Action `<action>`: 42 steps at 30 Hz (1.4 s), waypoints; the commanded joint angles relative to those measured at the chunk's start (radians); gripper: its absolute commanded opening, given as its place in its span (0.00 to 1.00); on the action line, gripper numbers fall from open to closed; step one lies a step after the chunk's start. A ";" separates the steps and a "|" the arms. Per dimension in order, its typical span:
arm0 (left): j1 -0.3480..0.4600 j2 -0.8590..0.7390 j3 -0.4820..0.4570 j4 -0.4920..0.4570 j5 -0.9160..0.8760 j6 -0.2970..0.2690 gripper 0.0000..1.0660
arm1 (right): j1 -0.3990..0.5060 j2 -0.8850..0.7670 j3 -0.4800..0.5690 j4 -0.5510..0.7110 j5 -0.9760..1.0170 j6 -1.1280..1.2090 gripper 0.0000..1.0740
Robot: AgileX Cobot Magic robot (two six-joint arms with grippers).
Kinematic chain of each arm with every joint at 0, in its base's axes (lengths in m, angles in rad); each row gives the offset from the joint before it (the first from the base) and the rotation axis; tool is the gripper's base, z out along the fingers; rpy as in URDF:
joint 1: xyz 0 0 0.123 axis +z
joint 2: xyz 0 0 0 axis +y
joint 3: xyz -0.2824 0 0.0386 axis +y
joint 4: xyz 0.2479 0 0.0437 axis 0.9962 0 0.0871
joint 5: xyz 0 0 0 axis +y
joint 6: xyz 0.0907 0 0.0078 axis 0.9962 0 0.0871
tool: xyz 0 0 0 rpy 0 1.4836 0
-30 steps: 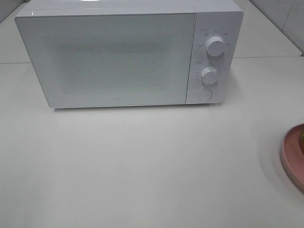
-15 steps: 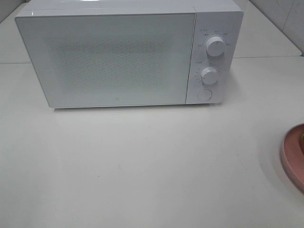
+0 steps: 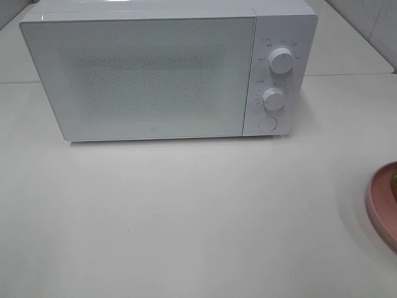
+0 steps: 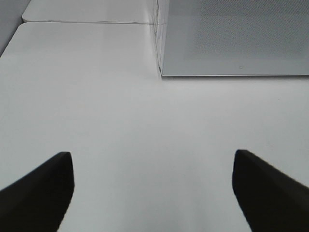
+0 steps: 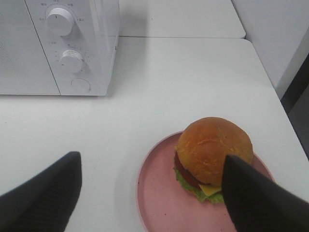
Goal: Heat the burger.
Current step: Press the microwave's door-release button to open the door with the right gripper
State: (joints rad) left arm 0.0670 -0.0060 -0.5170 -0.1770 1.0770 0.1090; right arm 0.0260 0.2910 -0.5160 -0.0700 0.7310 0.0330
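The burger, with a glossy golden bun, lettuce, cheese and tomato, sits on a round pink plate. In the exterior high view only the plate's rim shows at the right edge, with a sliver of green at the frame's edge. My right gripper hovers open above the table just short of the plate; one fingertip overlaps the burger's near side in the picture. My left gripper is open over bare white table, in front of the microwave's left corner. Neither arm appears in the exterior high view.
A white microwave stands at the back of the white table, door shut, with two knobs and a round button on its right panel. The table's right edge runs close to the plate.
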 commanded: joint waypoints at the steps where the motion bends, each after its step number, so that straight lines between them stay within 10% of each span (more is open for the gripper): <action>1: -0.001 -0.016 0.001 -0.010 -0.005 -0.002 0.77 | -0.002 0.065 -0.008 -0.015 -0.089 0.001 0.71; 42: -0.001 -0.016 0.001 -0.010 -0.005 -0.001 0.77 | -0.002 0.742 0.046 -0.091 -1.050 -0.013 0.71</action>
State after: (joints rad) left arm 0.0670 -0.0060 -0.5170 -0.1770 1.0770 0.1090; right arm 0.0260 1.0020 -0.4870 -0.1430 -0.2180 0.0280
